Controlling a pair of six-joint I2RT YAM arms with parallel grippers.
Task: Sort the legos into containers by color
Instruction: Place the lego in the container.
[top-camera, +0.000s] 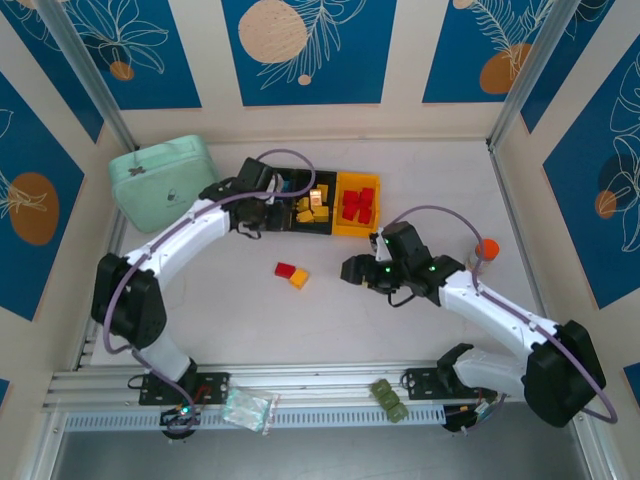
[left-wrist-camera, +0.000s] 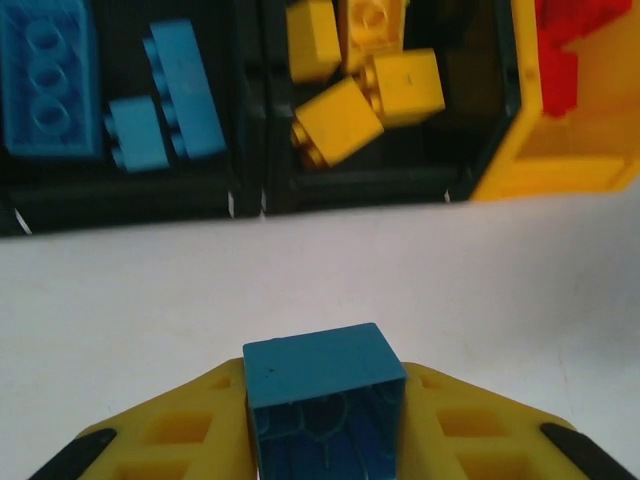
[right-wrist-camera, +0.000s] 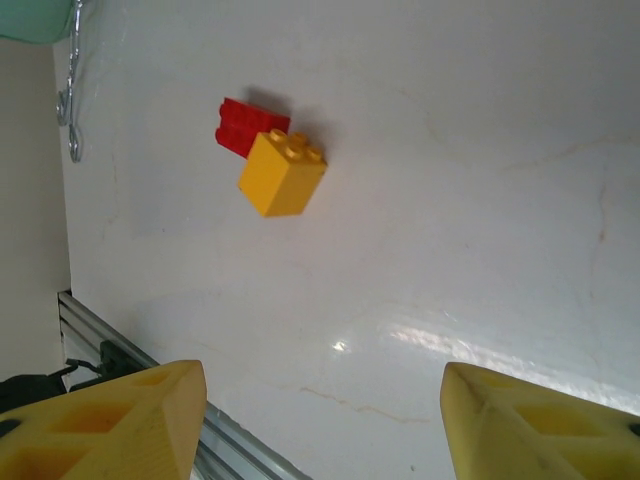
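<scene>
left gripper: gripping small blue plastic brick, bottom centre | right gripper: spread wide over white tabletop

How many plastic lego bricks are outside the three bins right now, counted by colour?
Red: 1, a small red studded plastic brick on the white table
Yellow: 1, a small yellow studded plastic brick right beside it
Blue: 1, a small blue plastic brick gripped by the left gripper
Total: 3
</scene>
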